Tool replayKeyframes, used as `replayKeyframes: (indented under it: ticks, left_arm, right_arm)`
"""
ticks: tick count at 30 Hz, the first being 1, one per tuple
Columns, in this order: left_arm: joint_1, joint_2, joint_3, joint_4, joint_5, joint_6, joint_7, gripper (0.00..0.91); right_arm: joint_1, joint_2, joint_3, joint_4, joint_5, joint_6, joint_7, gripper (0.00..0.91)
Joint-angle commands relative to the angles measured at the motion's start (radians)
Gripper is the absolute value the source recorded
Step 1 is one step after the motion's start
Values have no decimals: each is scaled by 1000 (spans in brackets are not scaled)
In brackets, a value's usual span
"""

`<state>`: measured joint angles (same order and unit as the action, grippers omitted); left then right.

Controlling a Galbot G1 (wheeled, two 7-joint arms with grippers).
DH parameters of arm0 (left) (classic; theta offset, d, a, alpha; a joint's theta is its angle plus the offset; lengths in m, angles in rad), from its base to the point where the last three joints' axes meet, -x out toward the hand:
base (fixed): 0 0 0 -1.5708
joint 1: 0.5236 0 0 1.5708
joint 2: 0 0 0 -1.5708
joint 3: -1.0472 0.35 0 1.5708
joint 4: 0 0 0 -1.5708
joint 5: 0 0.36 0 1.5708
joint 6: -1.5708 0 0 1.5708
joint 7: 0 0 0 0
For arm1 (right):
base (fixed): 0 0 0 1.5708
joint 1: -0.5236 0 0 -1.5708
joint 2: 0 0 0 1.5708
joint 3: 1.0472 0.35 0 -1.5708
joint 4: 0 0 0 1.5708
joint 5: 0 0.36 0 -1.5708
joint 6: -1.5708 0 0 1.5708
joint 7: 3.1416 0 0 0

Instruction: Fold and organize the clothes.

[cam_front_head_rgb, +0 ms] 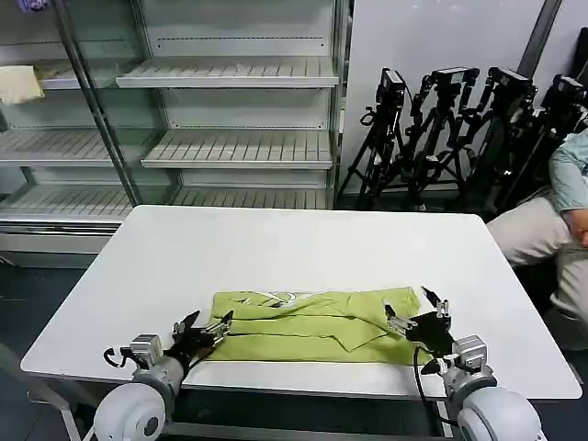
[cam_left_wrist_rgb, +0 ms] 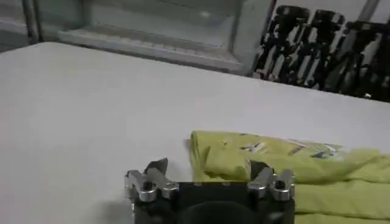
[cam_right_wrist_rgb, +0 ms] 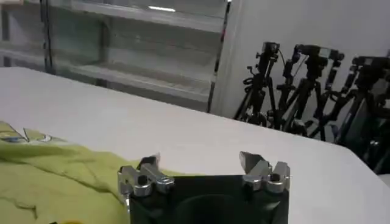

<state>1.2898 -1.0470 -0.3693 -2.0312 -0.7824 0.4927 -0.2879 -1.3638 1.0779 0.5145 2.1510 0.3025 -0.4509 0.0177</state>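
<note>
The lime T-shirt [cam_front_head_rgb: 312, 326] is lying folded long-axis nine-to-three across the counter's [cam_front_head_rgb: 303, 248] near edge, both hands sitting open at its ends, left hand [cam_front_head_rgb: 204, 332] at nine, right hand [cam_front_head_rgb: 418, 312] at three.

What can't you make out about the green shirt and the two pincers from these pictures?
- T-shirt: its underside and folded-under layers, hidden by its own fabric in the head view.
- Neck print: too small to read in the left wrist view.
- Left pincer, right pincer: bodies cut off by the wrist views' edges.
</note>
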Motion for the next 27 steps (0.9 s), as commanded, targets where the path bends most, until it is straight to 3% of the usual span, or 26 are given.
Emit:
replayKeyframes:
  ticks: [1,19,27]
  left_arm:
    - [1,-24,25,-4,-54,20,-72,10]
    - [-20,-43,48,16,36,9,-40,10]
    - [-3,87,-140,46,82,15,61,10]
  right_arm:
    - [-9,10,6,2,-7,4,0,907]
    - [-16,21,1,1,-20,8,2,907]
    - [0,20,0,9,-17,10,2,907]
